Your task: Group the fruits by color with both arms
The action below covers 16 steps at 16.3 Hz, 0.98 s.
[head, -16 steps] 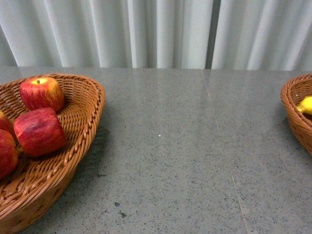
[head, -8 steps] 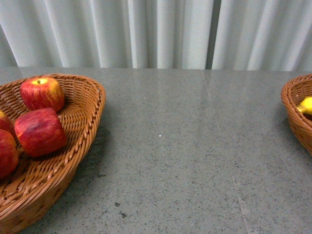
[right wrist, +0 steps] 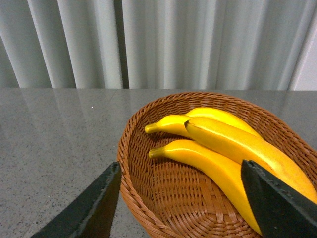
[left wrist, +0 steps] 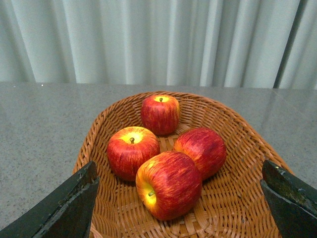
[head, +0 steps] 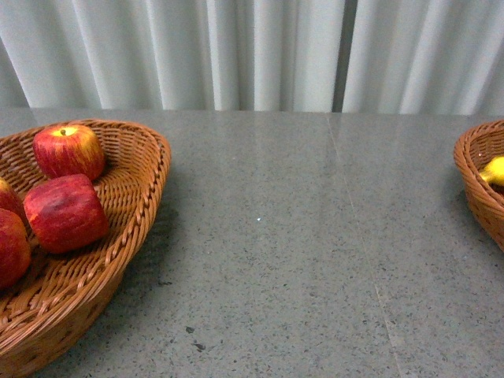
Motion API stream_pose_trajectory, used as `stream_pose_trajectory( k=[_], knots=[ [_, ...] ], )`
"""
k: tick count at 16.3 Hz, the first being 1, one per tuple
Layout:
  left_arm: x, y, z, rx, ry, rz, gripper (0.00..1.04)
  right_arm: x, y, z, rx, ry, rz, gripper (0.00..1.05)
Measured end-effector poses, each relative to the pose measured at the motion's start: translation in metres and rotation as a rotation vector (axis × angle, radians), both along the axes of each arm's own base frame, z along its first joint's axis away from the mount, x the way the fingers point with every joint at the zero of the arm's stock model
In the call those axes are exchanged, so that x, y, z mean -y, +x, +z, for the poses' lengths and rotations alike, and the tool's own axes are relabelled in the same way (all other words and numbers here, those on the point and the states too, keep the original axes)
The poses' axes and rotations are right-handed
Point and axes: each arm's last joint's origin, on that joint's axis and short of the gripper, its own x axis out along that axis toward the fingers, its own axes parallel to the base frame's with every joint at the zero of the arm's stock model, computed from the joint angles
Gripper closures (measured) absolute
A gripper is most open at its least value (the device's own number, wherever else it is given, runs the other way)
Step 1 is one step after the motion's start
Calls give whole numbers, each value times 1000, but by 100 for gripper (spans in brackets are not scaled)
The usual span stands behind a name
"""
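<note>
Several red apples [left wrist: 169, 184] lie together in a wicker basket [left wrist: 237, 198] in the left wrist view. My left gripper [left wrist: 179, 171] hangs open over them, its black fingers [left wrist: 69, 208] wide apart on either side and touching nothing. In the right wrist view, four yellow bananas [right wrist: 208, 166] lie in another wicker basket [right wrist: 130, 148]. My right gripper [right wrist: 181, 168] is open above it and holds nothing. The front view shows the apples [head: 65, 213] in the left basket [head: 134, 205] and a banana [head: 494, 169] tip in the right basket [head: 476, 185]. Neither arm shows there.
A grey speckled tabletop [head: 276, 236] stretches between the two baskets. White curtains [head: 252, 55] hang behind its far edge. The baskets stand at the left and right edges of the front view.
</note>
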Motion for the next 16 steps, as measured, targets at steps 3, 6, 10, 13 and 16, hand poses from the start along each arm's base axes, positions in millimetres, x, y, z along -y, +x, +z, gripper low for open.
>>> stream_pose_trajectory(
  k=[3,6,10,13,16],
  knots=[
    [0,0,0,0,0,0,7,0,0,0,0,1,0,6],
    [0,0,0,0,0,0,7,0,0,0,0,0,0,6],
    [0,0,0,0,0,0,7,0,0,0,0,0,0,6],
    [0,0,0,0,0,0,7,0,0,0,0,0,0,6],
    [0,0,0,0,0,0,7,0,0,0,0,0,0,6]
  ],
)
